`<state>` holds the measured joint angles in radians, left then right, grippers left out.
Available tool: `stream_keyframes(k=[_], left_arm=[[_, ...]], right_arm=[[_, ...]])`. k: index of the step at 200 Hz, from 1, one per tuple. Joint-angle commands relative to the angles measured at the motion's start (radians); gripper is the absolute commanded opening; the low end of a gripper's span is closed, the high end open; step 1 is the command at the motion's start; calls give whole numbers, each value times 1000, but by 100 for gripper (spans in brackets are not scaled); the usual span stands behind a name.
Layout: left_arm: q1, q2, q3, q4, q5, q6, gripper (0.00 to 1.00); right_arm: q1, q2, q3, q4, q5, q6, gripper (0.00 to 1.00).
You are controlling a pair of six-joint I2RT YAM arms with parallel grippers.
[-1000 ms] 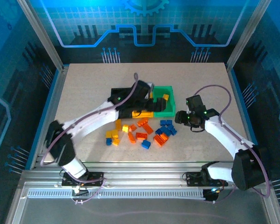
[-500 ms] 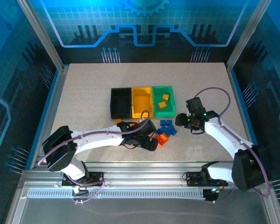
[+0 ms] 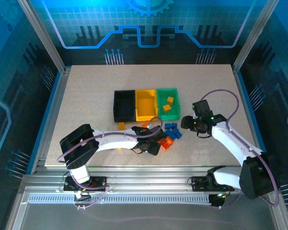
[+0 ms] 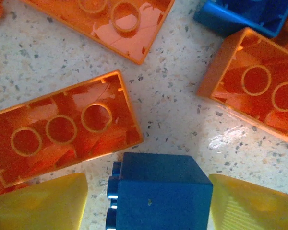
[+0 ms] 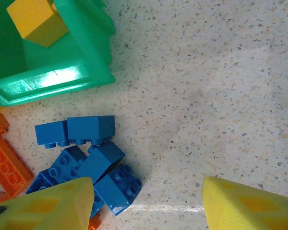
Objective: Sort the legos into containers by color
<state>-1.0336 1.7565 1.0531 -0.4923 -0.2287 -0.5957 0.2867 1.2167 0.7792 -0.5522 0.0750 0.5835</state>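
the left gripper (image 4: 149,203) is standing part open around a blue brick (image 4: 158,187) at the bottom centre of its wrist view. the lower-right finger is touching the brick and a gap is showing at the lower-left one. upturned orange bricks (image 4: 62,132) are crowding just above. the right gripper (image 5: 149,201) is hanging wide and holding nothing, with blue bricks (image 5: 89,143) beside it. from above, the black bin (image 3: 124,105), yellow bin (image 3: 145,103) and green bin (image 3: 169,116) are sitting in a row, and two yellow bricks (image 3: 167,108) are lying in the green one.
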Motion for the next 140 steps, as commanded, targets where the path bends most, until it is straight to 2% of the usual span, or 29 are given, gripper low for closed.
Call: stream_keyframes(k=[1,31,68,98,115,140], left_arm=[[-8,8,8,11,-12,6,60],[-8,-16,3,-17,-18,-5,50],[5,-170,21,-33,-26,-23,47],[136,-228,98,-7,20,-1,47],[229,-182,176,1,40,25,46],[307,-72,305,20,49,56,46]], right_arm=[[-18,-17,2,-6,15,-8,63],[-20,-14,2,-5,13,-8,63],[-22,-11,4,-1,7,-6,63],[-22,-4,1,9,4,-2,63],[-22,4,-1,10,2,0,63],[-24,9,-2,11,2,3,63]])
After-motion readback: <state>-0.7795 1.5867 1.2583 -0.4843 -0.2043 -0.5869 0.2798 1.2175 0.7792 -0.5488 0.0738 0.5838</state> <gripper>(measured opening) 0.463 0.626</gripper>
